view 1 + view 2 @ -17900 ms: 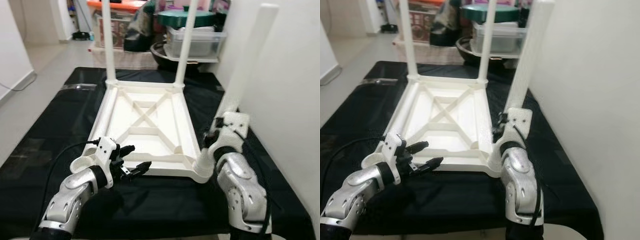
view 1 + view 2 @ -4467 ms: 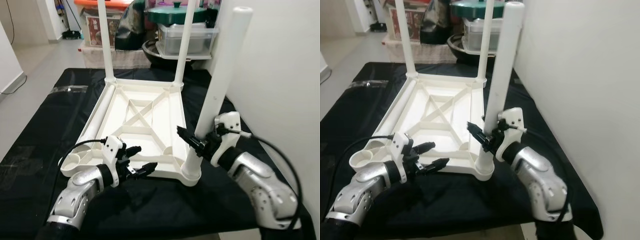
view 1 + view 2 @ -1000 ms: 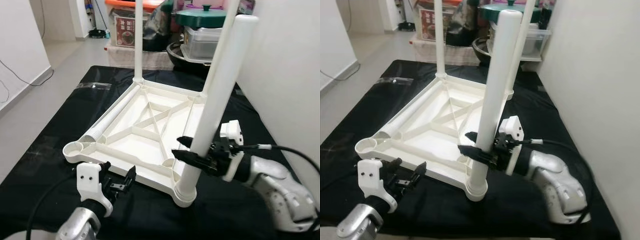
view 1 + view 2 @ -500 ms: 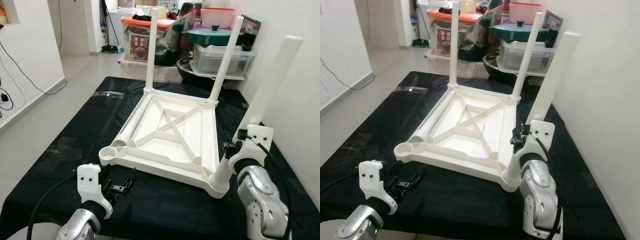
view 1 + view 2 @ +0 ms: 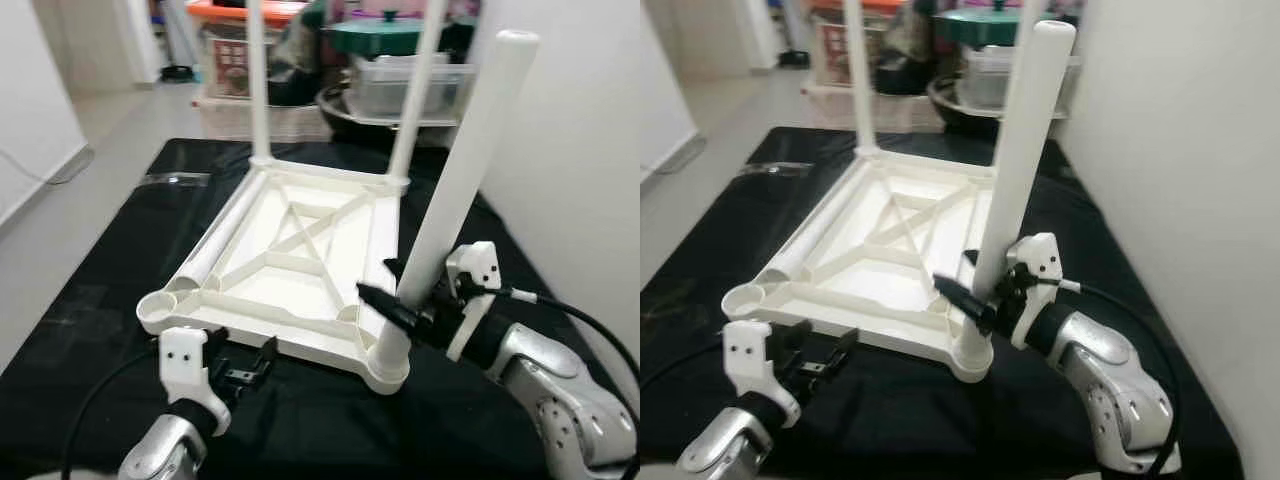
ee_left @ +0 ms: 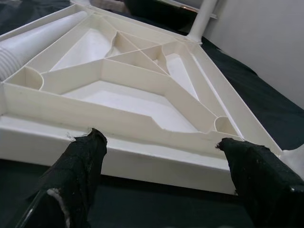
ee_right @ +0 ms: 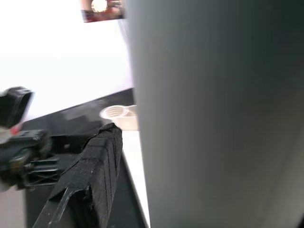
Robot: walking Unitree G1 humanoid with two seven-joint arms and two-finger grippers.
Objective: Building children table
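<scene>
Black mat (image 5: 90, 300) by white wall (image 5: 580, 150) — upturned table (image 5: 290, 270), legs up; right gripper (image 5: 395, 300) open around near leg (image 5: 450, 190), left gripper (image 5: 245, 370) spread.

A black cloth (image 5: 90, 300) is covering the low surface in front. A white wall (image 5: 580, 150) is running close along the right side, and another white wall (image 5: 30, 100) is standing at the left above pale floor (image 5: 110, 130). At the back, clutter is piling up: an orange-lidded box (image 5: 225, 40), clear tubs (image 5: 405, 80) and a green lid (image 5: 385, 35).
</scene>
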